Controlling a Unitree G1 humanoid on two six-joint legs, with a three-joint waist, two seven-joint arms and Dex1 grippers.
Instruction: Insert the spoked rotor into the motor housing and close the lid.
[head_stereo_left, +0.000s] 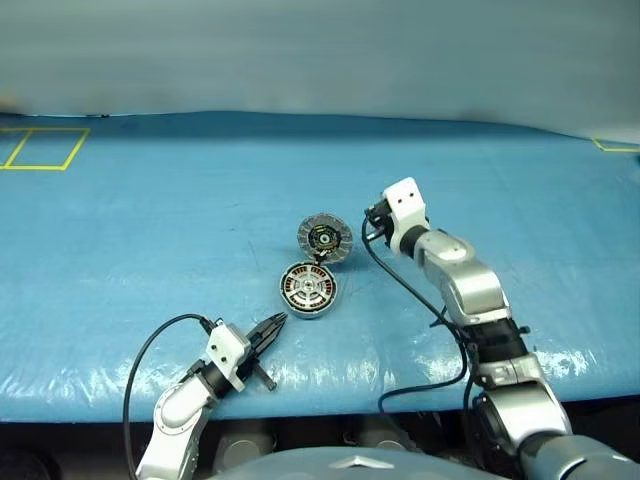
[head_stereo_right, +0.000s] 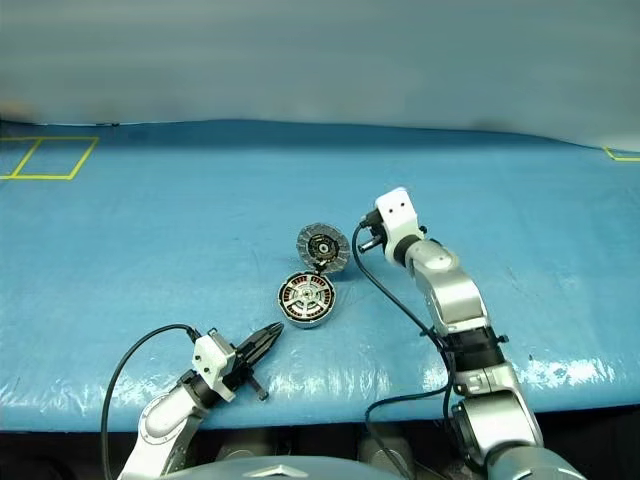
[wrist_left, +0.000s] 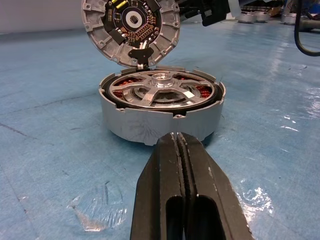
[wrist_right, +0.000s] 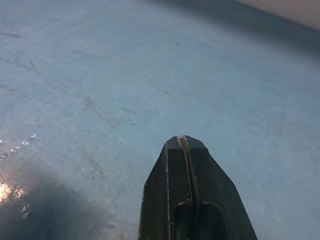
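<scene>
The motor housing sits mid-table on the blue cover. The spoked rotor lies flat inside it, and copper windings show between its silver spokes. The lid stands open and tilted up on its hinge at the housing's far side, its segmented face with the black centre turned toward me. My left gripper is shut and empty, low over the table, pointing at the housing from the near left with a small gap to it. My right gripper is shut and empty, raised just right of the lid, over bare cover.
The blue table cover is wrinkled and glossy along its front edge. Yellow tape outlines mark the far left and far right. Black cables trail from both wrists. Several silver parts stand far behind the housing.
</scene>
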